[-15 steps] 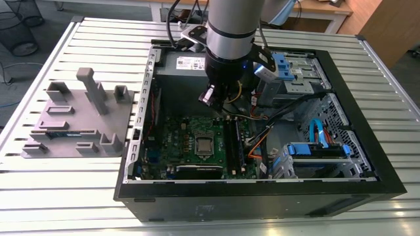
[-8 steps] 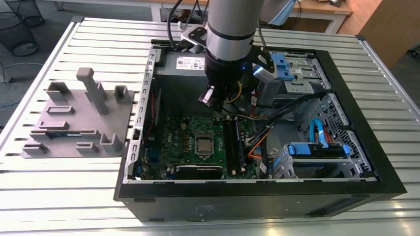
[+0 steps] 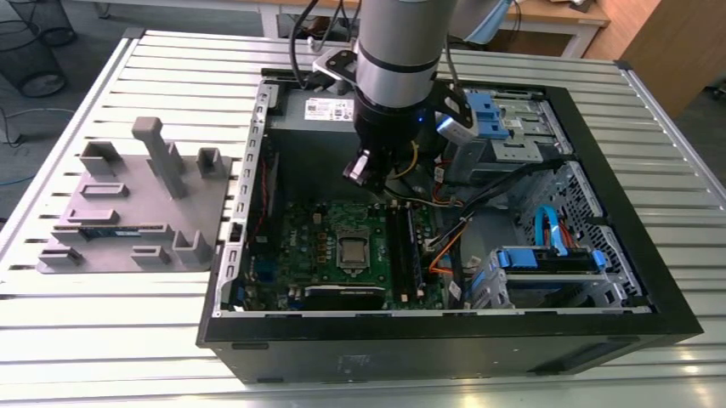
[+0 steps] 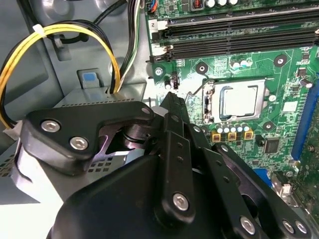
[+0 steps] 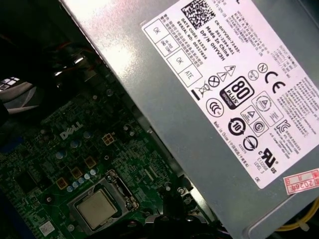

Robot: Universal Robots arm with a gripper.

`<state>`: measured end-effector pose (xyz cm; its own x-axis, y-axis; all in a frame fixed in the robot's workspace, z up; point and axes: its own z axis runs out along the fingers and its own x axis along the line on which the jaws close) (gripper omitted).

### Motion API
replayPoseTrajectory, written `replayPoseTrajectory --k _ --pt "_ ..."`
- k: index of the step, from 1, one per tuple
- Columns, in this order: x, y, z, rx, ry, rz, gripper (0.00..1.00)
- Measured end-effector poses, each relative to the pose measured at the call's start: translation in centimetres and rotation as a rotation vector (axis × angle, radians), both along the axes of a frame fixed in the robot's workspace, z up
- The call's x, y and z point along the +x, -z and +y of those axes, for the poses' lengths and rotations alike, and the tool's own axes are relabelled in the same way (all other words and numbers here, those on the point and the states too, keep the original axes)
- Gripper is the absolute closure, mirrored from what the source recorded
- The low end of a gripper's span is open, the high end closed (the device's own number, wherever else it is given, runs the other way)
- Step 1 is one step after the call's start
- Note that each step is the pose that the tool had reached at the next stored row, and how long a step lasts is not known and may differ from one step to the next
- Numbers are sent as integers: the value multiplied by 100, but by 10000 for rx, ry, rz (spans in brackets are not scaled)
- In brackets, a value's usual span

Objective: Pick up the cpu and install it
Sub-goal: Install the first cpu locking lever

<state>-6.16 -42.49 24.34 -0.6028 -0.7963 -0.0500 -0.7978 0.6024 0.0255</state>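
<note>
gripper: black jointed-link gripper (image 4: 172, 107) on the grey arm, hanging inside the open case above the board; in the second wrist view the fingers meet at a closed tip with nothing between them, so clenched, empty
cpu: small flat square silver-topped chip with pale rim (image 4: 240, 100), seated in the socket on the board, apart from the jaw tips and just beyond them; also in first wrist view (image 5: 96, 209) and exterior view (image 3: 353, 250)
socket frame: rectangular metal frame (image 4: 212, 102) around the cpu, thin lever wire beside it
board: green motherboard (image 3: 312, 246) flat on the case floor, under the jaws
memory slots: long black slots (image 4: 234, 35), beside the cpu, running parallel
case: black open desktop tower case (image 3: 454, 336) lying on its side; walls ring the gripper on all sides, top open
power supply: grey metal box with white label (image 5: 234, 94), close behind the jaws, its edge just beside the socket area in first wrist view
cables: yellow and black wire bundle (image 4: 70, 37), looping beside the gripper body, near it
drive bays: metal cages with blue plastic clips (image 3: 545, 259), well apart from the jaws, on exterior view's right
fixture: grey plastic holder block with upright pegs (image 3: 131, 212), outside the case on the slatted metal table (image 3: 114, 323), well apart from the jaws
room: open above board around the socket; tight toward power supply and cables
</note>
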Motion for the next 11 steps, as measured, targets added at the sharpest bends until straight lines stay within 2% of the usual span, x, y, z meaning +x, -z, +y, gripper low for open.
replayPoseTrajectory --k 4,11 --pt "-1 7 0 -44 1 -1 89" --pt "-2 8 -5 -388 78 0 89"
